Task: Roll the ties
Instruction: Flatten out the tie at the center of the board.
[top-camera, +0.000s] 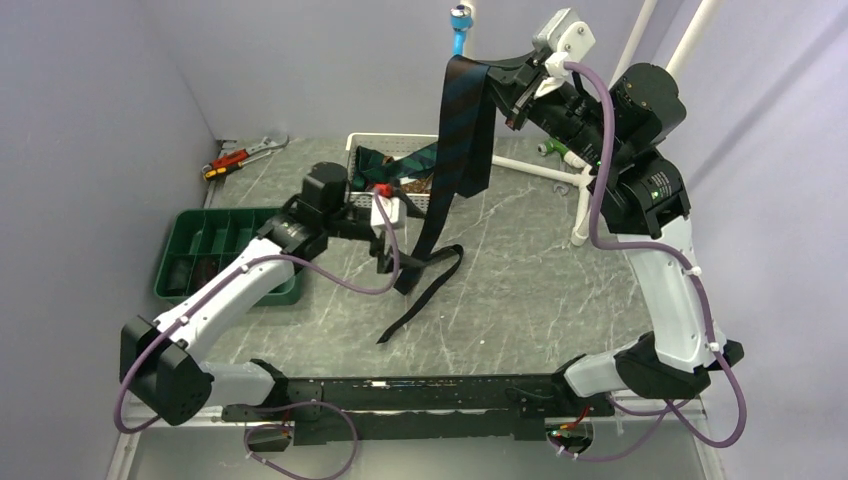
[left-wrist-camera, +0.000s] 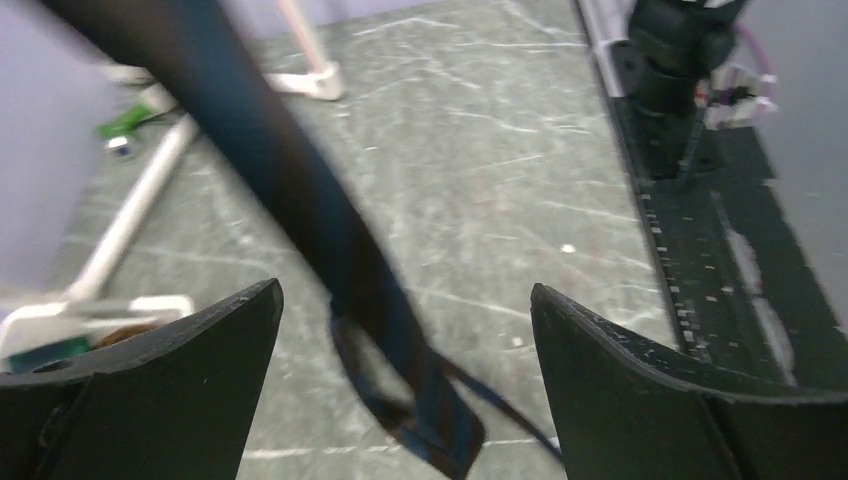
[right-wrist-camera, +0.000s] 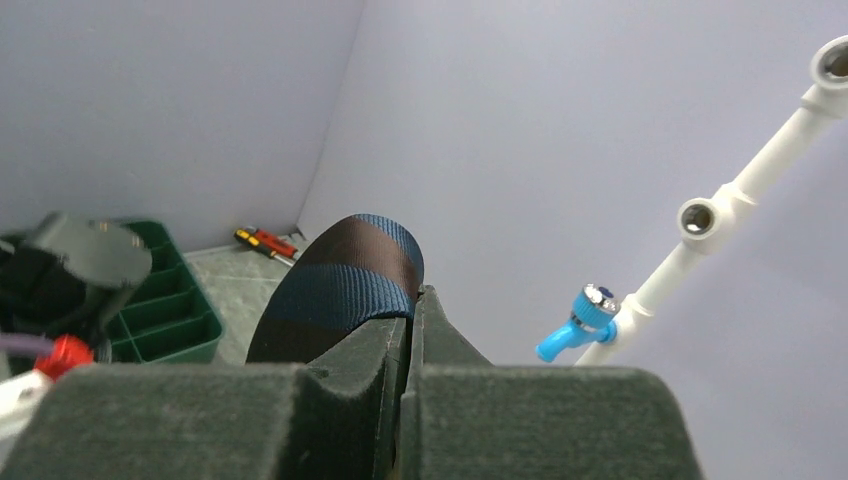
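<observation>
From above, a striped tie (top-camera: 462, 130) is held clamped high in the right tool (top-camera: 510, 90), its tail trailing onto the table (top-camera: 540, 280); other ties (top-camera: 400, 165) are heaped in a white basket (top-camera: 352, 140). At the left wrist, the left tool (left-wrist-camera: 402, 290) is spread wide (nothing gripped), with the tie hanging just beyond. At the right wrist, the fold is seen pinched tight.

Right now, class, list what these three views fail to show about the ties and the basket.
Top view: the left arm covers part of the white wire basket; its heaped ties cannot be counted.
Left wrist view: the dark navy striped tie is blurred, cut off by the top edge.
Right wrist view: the shut right gripper hides the tie's pinched part.
</observation>
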